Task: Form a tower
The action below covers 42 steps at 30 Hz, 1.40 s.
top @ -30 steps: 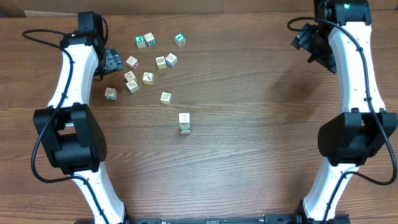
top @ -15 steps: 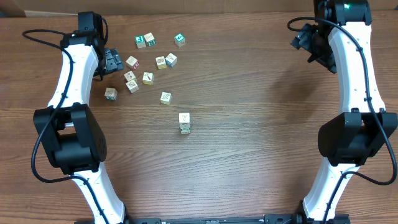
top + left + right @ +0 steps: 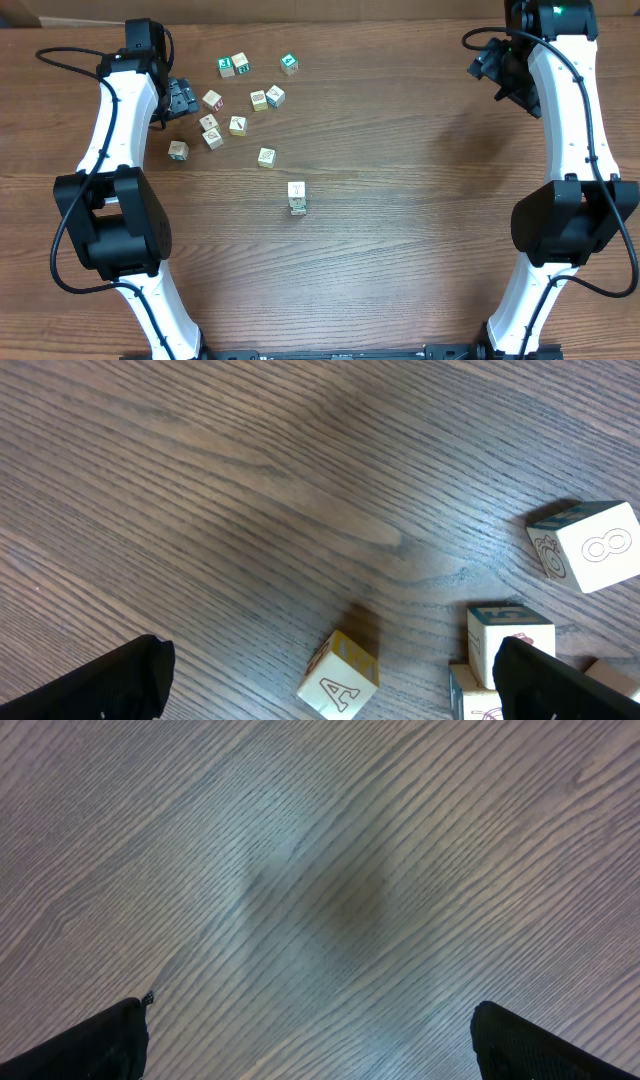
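The tower (image 3: 297,197) is a short, one-cube-wide column of pale picture cubes near the table's middle. Several loose cubes (image 3: 238,125) lie scattered at the back left. My left gripper (image 3: 181,100) hovers open at the left edge of that scatter. In the left wrist view a cube marked A (image 3: 339,678) lies on the wood between the wide-apart fingertips (image 3: 110,680), touching neither. My right gripper (image 3: 490,65) hangs open at the back right, far from every cube. Its wrist view shows only bare wood between its fingertips (image 3: 90,1045).
More cubes show in the left wrist view: one marked 8 (image 3: 590,545) and a teal-edged one (image 3: 508,645) beside the right finger. A black cable (image 3: 60,60) loops at the far left. Both arm bases stand at the front corners.
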Available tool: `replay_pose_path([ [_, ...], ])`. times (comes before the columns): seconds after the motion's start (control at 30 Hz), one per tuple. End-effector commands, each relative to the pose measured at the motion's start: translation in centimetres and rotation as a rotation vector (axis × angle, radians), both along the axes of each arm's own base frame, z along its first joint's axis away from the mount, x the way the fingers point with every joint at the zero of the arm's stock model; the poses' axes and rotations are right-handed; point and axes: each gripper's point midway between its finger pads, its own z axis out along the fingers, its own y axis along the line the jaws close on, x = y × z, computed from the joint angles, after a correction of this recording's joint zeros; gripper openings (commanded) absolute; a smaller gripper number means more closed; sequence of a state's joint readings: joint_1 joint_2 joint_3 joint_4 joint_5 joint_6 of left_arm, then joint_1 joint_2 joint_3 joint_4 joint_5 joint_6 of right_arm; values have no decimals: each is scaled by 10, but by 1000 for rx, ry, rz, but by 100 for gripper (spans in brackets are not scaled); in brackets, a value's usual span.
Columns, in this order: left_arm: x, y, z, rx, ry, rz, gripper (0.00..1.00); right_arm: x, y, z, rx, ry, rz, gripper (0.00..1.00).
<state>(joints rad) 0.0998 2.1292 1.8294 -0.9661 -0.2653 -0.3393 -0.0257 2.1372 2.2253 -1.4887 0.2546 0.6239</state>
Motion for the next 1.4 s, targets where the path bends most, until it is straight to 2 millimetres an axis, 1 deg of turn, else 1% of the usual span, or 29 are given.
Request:
replay_pose_path([
  [0.0,1,-1,-3,-1,9,-13,100,3,-4,3,-15,-13,-2,100],
  [1.13,1,-1,-3,-1,9,-13,99,3,-4,3,-15,-13,-2,100],
  [1.2,1,-1,3,0,-3,-13,99,3,-4,3,-15,-13,-2,100],
  [1.27,1,-2,18,3,-36,-14,99,3,-4,3,-15,-13,-2,100],
  [1.3,1,-2,29,6,-58,-14,100,3,-4,3,-15,-13,-2,100],
  [1.37,0,-2,59,12,-124,-14,100,3,-4,3,-15,-13,-2,100],
])
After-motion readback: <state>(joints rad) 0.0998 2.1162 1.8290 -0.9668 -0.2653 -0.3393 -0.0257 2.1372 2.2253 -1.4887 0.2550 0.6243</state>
